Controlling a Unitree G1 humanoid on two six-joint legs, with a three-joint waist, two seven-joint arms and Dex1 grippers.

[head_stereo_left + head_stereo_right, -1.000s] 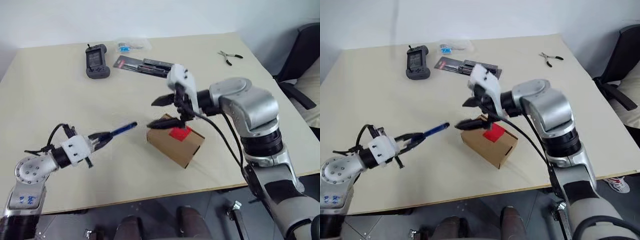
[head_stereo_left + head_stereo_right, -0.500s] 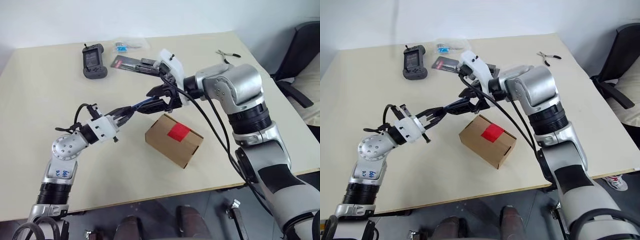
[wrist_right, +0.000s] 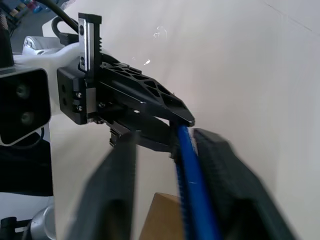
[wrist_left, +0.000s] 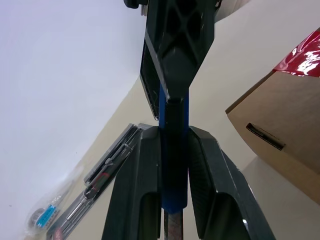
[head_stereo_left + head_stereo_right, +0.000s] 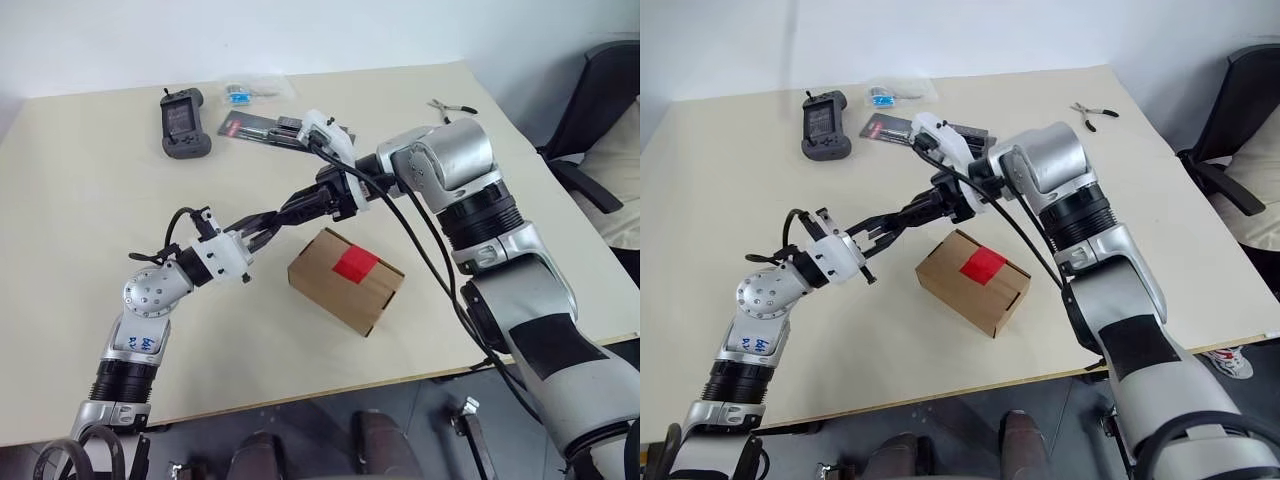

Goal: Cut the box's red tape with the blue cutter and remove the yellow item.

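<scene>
We see one small brown cardboard box point(image 5: 335, 288) lying closed on the pale beige table point(image 5: 80, 230), near the middle and towards the near edge, with one bright red square of tape point(image 5: 356, 263) on its top face. There is one slim dark-blue pen-shaped cutter point(image 4: 174, 165), held in the air just left of and beyond the box, not touching it. The left gripper point(image 5: 260, 233) pinches the cutter's shaft between its two black fingers. The right gripper point(image 5: 298, 208) reaches in from the right and meets the cutter's far end, nose to nose with the left one. We cannot tell whether the right gripper is spread or pinching. Along the far side of the table we count four other things: one black handheld controller point(image 5: 185, 122), one small clear plastic bag with blue bits point(image 5: 240, 93), one long flat black blister pack point(image 5: 262, 127) and, far right, one pair of small pliers point(image 5: 452, 106). One dark chair point(image 5: 600, 110) stands off the table's right edge.
</scene>
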